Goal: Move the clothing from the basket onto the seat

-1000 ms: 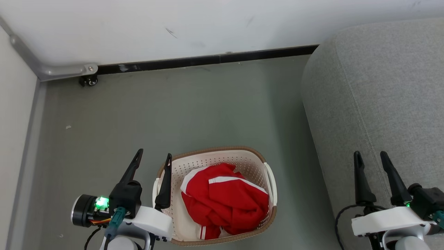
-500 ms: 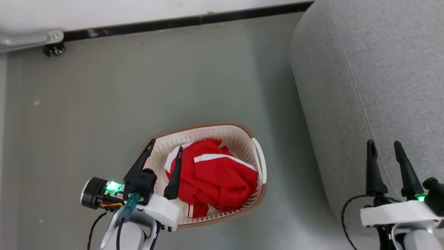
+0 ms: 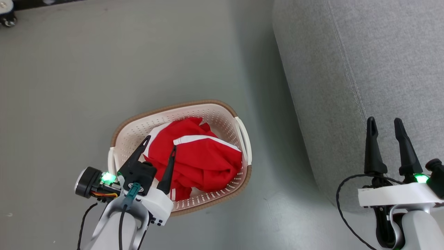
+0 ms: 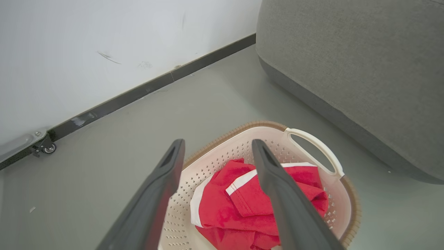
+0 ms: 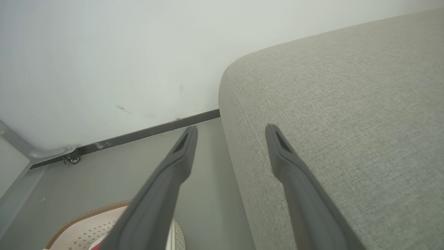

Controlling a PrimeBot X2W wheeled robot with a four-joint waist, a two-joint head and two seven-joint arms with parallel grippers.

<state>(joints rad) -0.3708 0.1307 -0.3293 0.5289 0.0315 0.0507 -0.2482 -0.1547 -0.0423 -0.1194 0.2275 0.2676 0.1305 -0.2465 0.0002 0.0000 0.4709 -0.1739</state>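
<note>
Head view: one basket [image 3: 222, 116] of cream perforated plastic, oval, with a brown woven-look rim and white loop handles, standing on the smooth grey-green floor [image 3: 104, 69] to the left of the seat [image 3: 364, 69] and apart from it. Contents: the clothing [image 3: 204, 163], bright red soft fabric with white stripes and trim, crumpled in a heap inside the basket. How many garments make up the heap cannot be told. The basket's bottom is covered by the clothing, and its near left rim is hidden behind the white mount of the left tool [image 3: 161, 142]. The seat is light grey woven upholstery with a rounded corner and a stitched seam, cut off at the far and right edges. The left tool has its two dark tapered fingers spread and empty, over the left part of the heap; whether it touches is unclear. The right tool [image 3: 384, 119] has its fingers parted and empty, over the seat's near left edge. A castor wheel [image 3: 7, 21] is cut off at the far left corner.
</note>
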